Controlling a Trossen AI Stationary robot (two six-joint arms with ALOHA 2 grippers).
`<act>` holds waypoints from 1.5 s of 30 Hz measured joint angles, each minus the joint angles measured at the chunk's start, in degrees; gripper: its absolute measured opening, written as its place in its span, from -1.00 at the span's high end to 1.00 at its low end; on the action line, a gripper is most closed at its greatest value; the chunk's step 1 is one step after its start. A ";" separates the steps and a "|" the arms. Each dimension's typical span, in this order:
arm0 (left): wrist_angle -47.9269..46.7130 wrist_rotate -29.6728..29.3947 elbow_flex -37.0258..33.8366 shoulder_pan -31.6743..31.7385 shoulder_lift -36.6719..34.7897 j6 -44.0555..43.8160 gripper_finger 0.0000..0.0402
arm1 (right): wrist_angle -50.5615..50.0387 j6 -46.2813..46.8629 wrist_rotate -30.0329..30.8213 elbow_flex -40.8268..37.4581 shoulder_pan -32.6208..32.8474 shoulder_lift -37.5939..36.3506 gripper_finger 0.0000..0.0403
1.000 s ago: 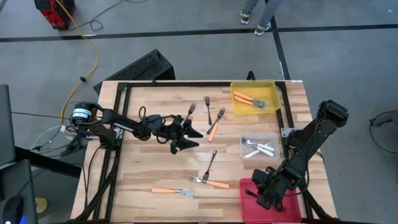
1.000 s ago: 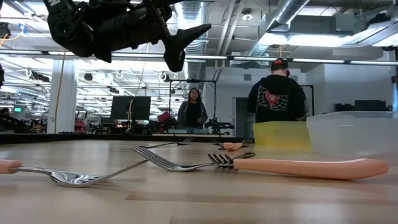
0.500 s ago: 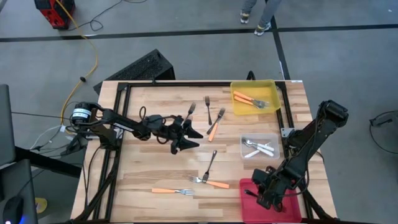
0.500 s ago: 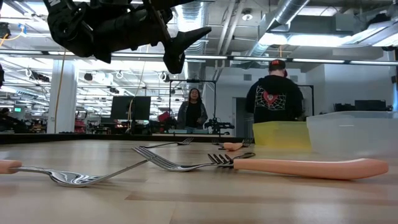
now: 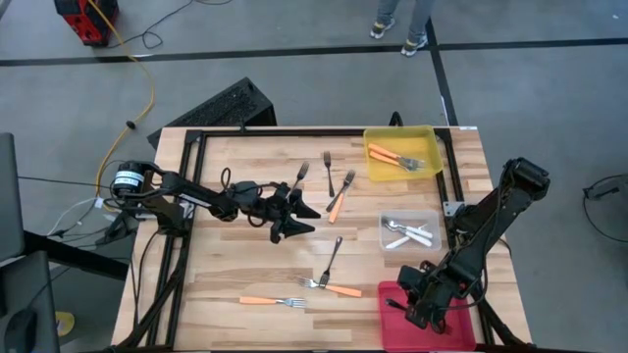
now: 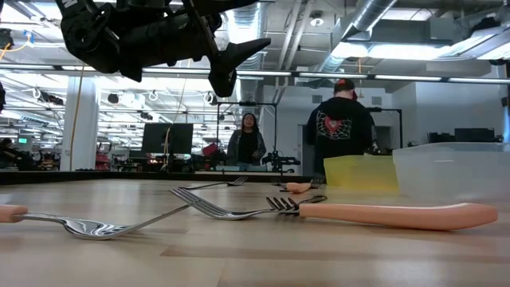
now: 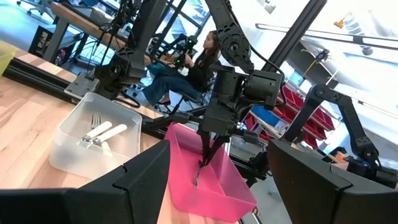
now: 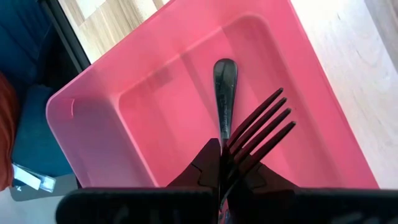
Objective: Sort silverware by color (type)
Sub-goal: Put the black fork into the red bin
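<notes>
My right gripper (image 5: 405, 312) hangs over the red bin (image 5: 446, 328) near the table's right near corner, shut on a dark fork (image 8: 224, 93). Dark tines (image 8: 267, 121) fan out beside the fingers; whether they belong to the same fork I cannot tell. My left gripper (image 5: 310, 222) hovers open above the table's middle, touching nothing. Dark forks (image 5: 328, 162) and orange-handled forks (image 5: 339, 201) lie flat on the wood. The yellow bin (image 5: 432, 137) holds orange-handled forks, and the clear bin (image 5: 386, 224) holds pale ones. My right gripper pinches the dark fork between its two fingers, coming from above and pointing down. The fork hangs below the fingers (image 7: 202, 163) inside the red bin, its rounded handle end (image 8: 224, 67) toward the bin's floor. The fingers hide which part of the fork they hold.
More forks lie near the near edge: a dark one (image 5: 331, 260) crossing an orange-handled one (image 5: 337, 288), and another orange-handled one (image 5: 267, 301). The three bins line the right side. People stand beyond the far edge (image 6: 341, 127). Bare wood lies at the left.
Both arms and all the forks have kept still. A person beyond the table's far edge has stepped a little to the left in the low view.
</notes>
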 joint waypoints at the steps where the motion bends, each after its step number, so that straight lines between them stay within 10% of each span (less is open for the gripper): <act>1: -0.08 0.00 0.00 0.01 0.00 0.00 -0.26 | 0.01 -0.03 0.00 0.00 0.00 0.00 0.86; 45: -0.03 -1.81 0.01 -0.01 0.00 -2.34 -0.26 | 0.11 6.38 1.90 0.00 3.02 -0.02 0.84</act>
